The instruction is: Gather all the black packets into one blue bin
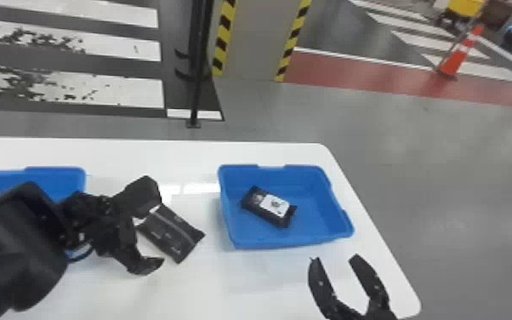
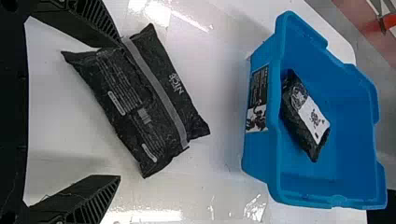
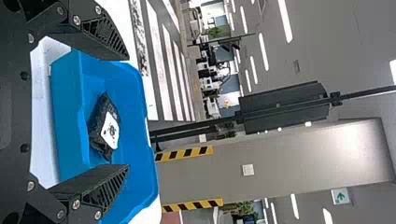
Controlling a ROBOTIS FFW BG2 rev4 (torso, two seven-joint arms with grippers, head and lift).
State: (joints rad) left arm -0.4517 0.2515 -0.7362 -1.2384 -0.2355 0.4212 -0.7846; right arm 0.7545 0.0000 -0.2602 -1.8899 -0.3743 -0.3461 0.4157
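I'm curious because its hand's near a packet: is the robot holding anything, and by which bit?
Nothing is held. The left gripper is open around part of a black packet lying on the table; the right gripper is open and empty.

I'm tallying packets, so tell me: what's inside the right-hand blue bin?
The blue bin holds one black packet, lying with its white label up. The bin floor directly beneath it is covered, so I can't tell what's there.

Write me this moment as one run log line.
left gripper: open, by loose black packet on table; right gripper: open, near right-hand blue bin; second black packet: inside that bin
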